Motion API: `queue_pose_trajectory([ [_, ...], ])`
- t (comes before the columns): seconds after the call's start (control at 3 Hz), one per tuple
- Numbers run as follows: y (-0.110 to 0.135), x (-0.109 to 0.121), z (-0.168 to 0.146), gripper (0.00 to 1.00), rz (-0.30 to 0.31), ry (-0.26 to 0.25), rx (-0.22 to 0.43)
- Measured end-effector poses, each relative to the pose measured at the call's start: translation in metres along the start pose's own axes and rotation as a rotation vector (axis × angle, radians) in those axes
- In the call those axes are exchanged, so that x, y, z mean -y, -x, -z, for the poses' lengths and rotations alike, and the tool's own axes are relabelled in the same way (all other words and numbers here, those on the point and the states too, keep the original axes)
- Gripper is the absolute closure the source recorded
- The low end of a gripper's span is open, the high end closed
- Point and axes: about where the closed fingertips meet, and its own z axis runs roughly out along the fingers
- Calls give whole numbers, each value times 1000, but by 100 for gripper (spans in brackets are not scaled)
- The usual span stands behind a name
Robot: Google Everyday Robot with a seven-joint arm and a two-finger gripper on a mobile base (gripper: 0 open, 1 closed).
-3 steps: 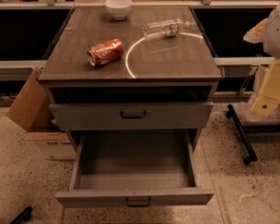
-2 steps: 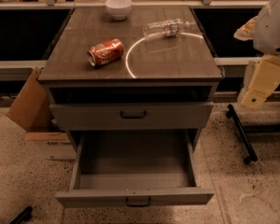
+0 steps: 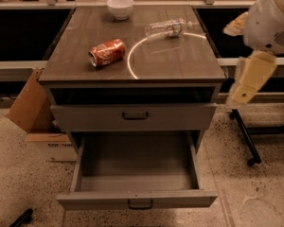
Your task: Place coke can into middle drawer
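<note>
Coke can, small red dented aluminium, lies sideways at ten o'clock on the brown bench. The robot's cream hand has swung further in at three o'clock (open or closed, I cannot tell), well apart from it: approach beginning, I judge. Grey metal middle drawer waits open.

Speckled floor around the counter; cardboard box left of it, wheeled stand right, dark shelving behind. The end effector hangs right of the counter.

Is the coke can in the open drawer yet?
No, the coke can lies on the cabinet top; the open drawer holds nothing, gripper off to the cabinet's right.
</note>
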Motion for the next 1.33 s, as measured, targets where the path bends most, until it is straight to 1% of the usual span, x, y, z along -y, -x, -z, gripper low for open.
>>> queue_pose_trajectory([
  [0.33, 53, 24, -18, 0, 141, -22, 95],
  [0.67, 103, 42, -40, 0, 244, -20, 192],
  [1.0, 146, 58, -67, 0, 310, 10, 255],
  [1.33, 146, 58, -67, 0, 310, 10, 255],
])
